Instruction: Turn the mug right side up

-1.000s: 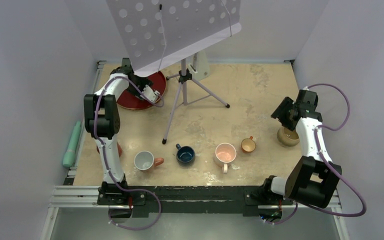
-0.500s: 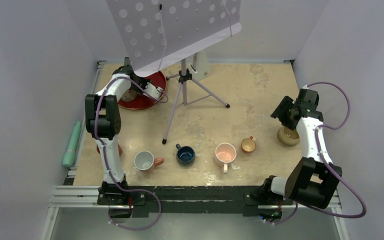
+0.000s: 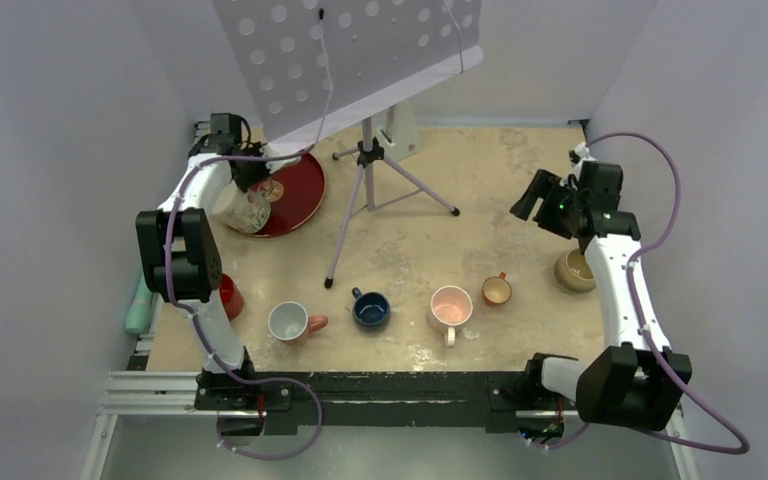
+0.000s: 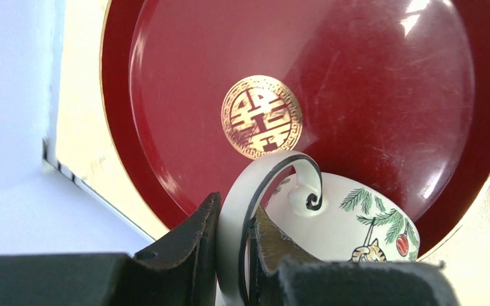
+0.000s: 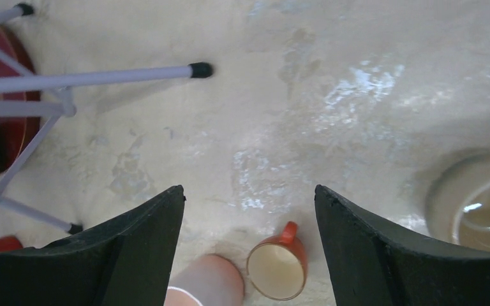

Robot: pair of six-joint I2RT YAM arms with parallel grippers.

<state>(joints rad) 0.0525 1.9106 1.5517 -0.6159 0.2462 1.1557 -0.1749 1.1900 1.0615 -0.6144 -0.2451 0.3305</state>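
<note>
Left gripper [image 4: 233,220] has the mug [image 4: 351,223] by its handle
Jaws pinched tight on the handle loop, mug hanging at the rim of the red tray [image 4: 383,95]; right gripper [image 5: 249,191] gapes wide, empty but on the move. Mid-turn, I'd judge: next, roll it mouth-up and set it down gently

A bench [image 3: 520,180] with a mottled beige top, blotched with grey, fills the middle of the top view. Plain pale lavender-grey walls close it in. The left wall [image 3: 50,150] and right wall [image 3: 730,100] slant down the sides of the frame, and the back wall [image 3: 540,70] runs across the top. At upper centre a tripod stand [image 3: 367,160] rests on the bench, carrying a tilted white perforated panel [image 3: 360,50]. An aluminium rail [image 3: 150,385] runs along the bench's bottom edge, with a grey surface [image 3: 410,450] below it. In the right wrist view, light glints in pale patches on the bench top at upper right.
</note>
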